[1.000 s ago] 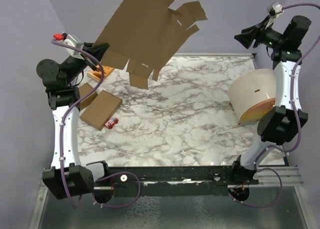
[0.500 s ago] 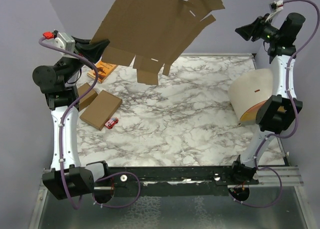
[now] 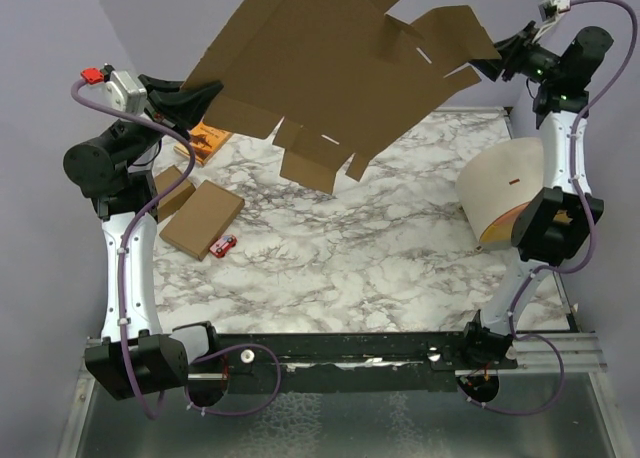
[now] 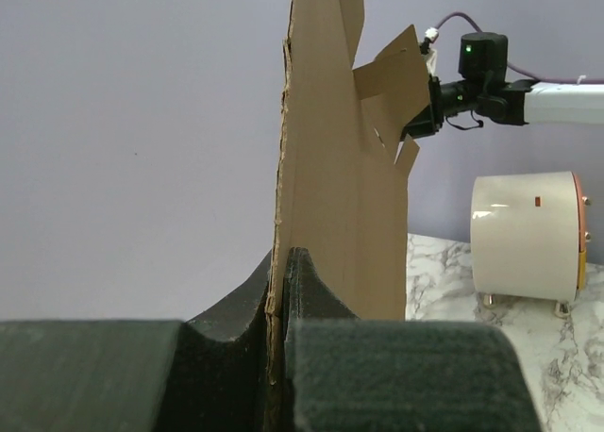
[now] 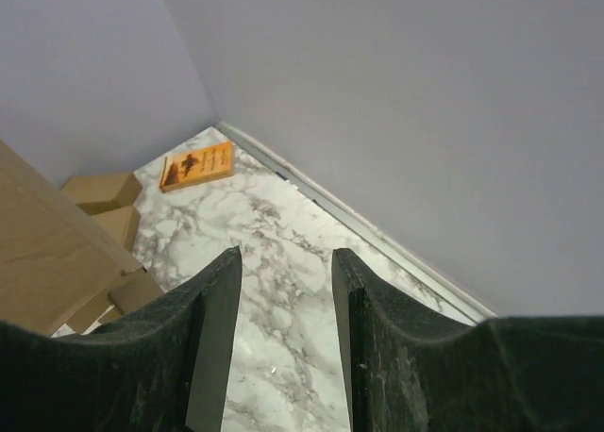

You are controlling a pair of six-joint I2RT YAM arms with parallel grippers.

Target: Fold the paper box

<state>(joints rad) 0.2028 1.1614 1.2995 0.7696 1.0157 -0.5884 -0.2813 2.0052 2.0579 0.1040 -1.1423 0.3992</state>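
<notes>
paper box (image 3: 330, 68): matt brown cardboard, rough cut edge
left gripper (image 4: 281, 267) pads: matt black, felt-like
table (image 3: 400, 238): smooth marble-patterned top

The paper box (image 3: 330, 68) is a large, plain brown die-cut cardboard sheet, only partly flat, with several flaps bent at their creases. Cut flaps run along its lower and right edges, with small slits near them. It hangs tilted in the air above the far part of the tabletop (image 3: 400, 238). The left claw (image 3: 203, 91) pinches its left corner.
</notes>
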